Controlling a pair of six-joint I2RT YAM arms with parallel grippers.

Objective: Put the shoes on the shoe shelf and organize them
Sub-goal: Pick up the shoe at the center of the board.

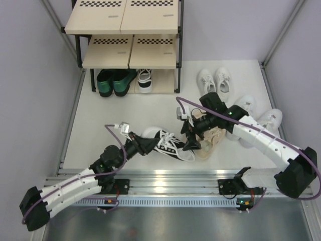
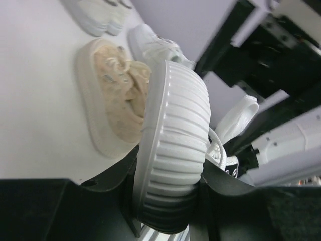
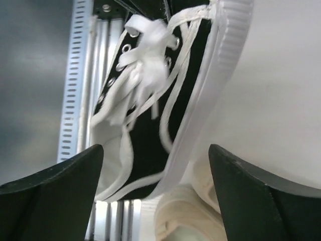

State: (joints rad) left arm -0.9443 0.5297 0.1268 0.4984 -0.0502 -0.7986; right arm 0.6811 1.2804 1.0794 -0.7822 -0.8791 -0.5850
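Top external shows the black-and-white sneaker held above the table, close to the front rail, with bare surface between it and the shoe shelf. The left gripper pinches its white end. Only the left wrist view shows ribbed rubber clamped between the jaws. The right gripper stands wide over its laces, touching nothing. A beige sneaker lies just right of it, partly hidden.

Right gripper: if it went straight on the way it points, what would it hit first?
Most likely the black-and-white sneaker, which lies straight ahead of the open right gripper. A tan sneaker sits just below that line, and depth is hard to judge.
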